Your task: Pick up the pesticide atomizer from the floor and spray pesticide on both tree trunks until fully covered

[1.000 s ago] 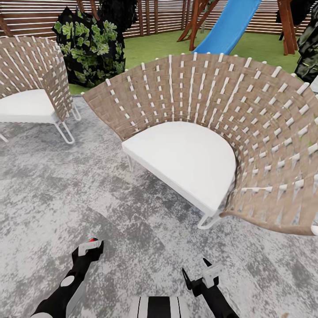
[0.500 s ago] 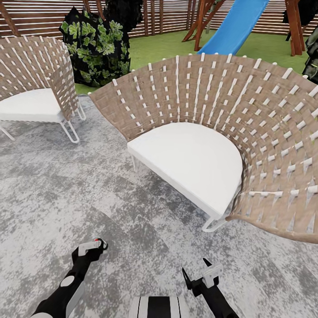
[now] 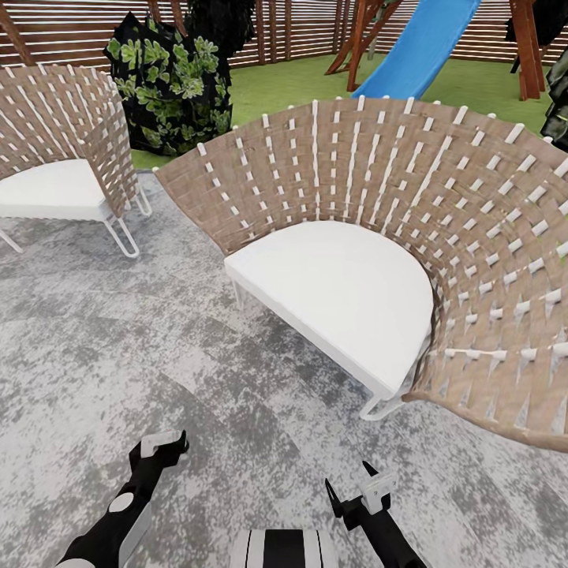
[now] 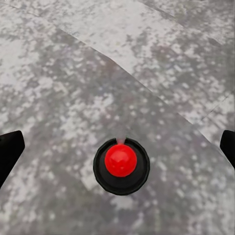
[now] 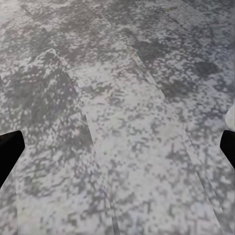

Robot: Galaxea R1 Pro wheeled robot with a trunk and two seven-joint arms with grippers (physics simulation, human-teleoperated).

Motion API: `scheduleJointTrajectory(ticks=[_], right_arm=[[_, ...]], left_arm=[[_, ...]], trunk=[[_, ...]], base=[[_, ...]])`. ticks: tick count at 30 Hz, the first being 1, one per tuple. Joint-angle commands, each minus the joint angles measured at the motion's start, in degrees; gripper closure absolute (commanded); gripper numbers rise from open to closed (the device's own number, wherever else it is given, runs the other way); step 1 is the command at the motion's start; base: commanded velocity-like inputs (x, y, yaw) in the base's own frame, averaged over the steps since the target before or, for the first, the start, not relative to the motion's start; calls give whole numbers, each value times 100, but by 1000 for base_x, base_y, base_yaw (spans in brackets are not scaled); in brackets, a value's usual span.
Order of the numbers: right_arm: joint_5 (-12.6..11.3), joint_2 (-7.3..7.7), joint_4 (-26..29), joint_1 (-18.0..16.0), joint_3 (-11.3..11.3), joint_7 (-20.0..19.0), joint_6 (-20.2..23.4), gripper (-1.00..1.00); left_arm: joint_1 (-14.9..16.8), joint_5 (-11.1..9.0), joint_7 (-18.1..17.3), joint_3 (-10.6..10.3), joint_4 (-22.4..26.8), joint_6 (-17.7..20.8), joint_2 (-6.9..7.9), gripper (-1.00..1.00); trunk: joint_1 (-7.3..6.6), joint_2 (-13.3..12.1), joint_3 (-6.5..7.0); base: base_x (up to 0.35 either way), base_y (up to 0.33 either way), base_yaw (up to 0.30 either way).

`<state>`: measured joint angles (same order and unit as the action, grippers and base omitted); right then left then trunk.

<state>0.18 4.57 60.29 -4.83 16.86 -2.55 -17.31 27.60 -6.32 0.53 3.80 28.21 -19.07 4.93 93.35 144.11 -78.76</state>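
On the paved ground (image 3: 118,347), a woven chair (image 3: 410,237) stands at one o'clock; a second chair (image 3: 63,150) sits at ten o'clock, well apart from it; behind the gap between them, at eleven o'clock, a shrub (image 3: 170,83) stands at the lawn's (image 3: 292,83) edge; a slide (image 3: 418,47) lies at one o'clock beyond the near chair; the fence (image 3: 71,31) runs behind everything at twelve.

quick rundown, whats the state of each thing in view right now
left gripper: open, over the grey paving, a red-topped black object between its fingers in the wrist view
right gripper: open, empty
near chair: upright, white cushion bare
far chair: upright, cushion bare
slide: standing on the grass by the fence
shrub: upright behind the chairs
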Motion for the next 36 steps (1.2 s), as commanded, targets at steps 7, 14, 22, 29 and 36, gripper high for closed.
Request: scheduleJointTrajectory(ticks=[7,14,22,29,36], right_arm=[[0,0,0,0,-6,2,0,-100],[0,0,0,0,-7,0,0,-100],[3,0,0,0,-7,0,0,-100],[0,0,-3,0,-7,0,0,-100],[0,0,0,0,-7,0,0,-100]], left_arm=[[0,-8,0,5,1,-20,-1,-100],[0,-9,0,-22,0,-390,-9,-100],[6,-7,0,-20,0,-426,-9,-100],[7,-7,0,-20,0,-443,-10,-100],[2,-6,0,-13,0,-448,-10,-100]], trunk=[[5,3,-60],[23,12,-275],[44,23,-525],[59,31,-721],[59,31,-753]], base=[[2,-1,0],[0,0,0],[0,0,0],[0,0,0],[0,0,0]])
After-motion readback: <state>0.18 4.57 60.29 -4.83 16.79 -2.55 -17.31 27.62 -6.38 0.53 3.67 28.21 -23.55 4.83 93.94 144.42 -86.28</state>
